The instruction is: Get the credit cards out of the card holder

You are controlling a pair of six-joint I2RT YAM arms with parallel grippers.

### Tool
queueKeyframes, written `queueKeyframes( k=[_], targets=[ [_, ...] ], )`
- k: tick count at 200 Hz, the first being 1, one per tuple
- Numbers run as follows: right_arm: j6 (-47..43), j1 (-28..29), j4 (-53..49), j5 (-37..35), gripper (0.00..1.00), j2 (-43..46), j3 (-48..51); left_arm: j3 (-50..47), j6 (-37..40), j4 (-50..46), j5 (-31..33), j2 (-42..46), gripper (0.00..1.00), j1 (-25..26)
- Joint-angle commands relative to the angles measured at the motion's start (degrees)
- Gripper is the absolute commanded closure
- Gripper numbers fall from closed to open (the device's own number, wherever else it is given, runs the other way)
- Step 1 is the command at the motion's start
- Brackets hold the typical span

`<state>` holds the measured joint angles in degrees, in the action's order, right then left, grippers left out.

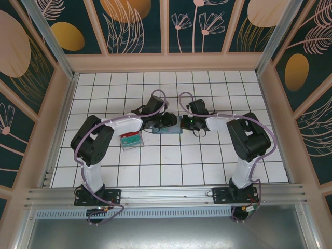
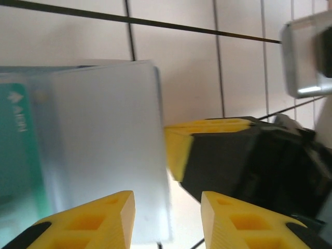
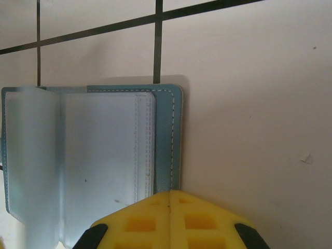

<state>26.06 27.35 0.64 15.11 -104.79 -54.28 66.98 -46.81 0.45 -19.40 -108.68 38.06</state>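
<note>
A white tiled table (image 1: 207, 166) sits inside a booth with dark floral panels, and both arms meet at the middle of the overhead view. There the teal card holder (image 1: 172, 128) lies flat and open, its clear sleeves fanned out. In the right wrist view the right gripper (image 3: 168, 212) has its yellow fingers pressed together at the bottom centre, the tip over the lower edge of the holder's stitched cover, apparently pinning it. In the left wrist view the left gripper (image 2: 166, 212) has its fingers spread, and the lower corner of a translucent sleeve (image 2: 104, 145) falls in the gap, not pinched. A green printed card (image 2: 15, 140) shows through the sleeves at the left edge (probably tucked inside). A clear tray (image 1: 131, 140) with red and green contents lies left of the holder. I judge that opening is done and pulling out the credit cards remains.
</note>
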Motion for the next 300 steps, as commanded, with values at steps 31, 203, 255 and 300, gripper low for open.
queueKeyframes(
  k=[31,203,255,300],
  targets=[
    [2.45,-1.42,-0.50,2.86,1.00,1.41,-0.52,0.64,1.79,-2.50,3.25,2.75,0.63,-0.88],
    [10.13,1.42,5.24,17.81,0.87,-2.33,-7.66,-9.24,2.62,-1.91,6.32,1.06,0.94,-8.56],
    [11.19,2.17,5.71,19.38,0.87,-6.59,-8.60,-10.76,1.54,-0.46,5.29,0.60,0.94,-8.61],
    [11.11,2.52,5.29,20.15,0.84,-8.62,-9.41,-10.74,1.28,-0.46,4.89,0.43,0.94,-8.53]
  ],
)
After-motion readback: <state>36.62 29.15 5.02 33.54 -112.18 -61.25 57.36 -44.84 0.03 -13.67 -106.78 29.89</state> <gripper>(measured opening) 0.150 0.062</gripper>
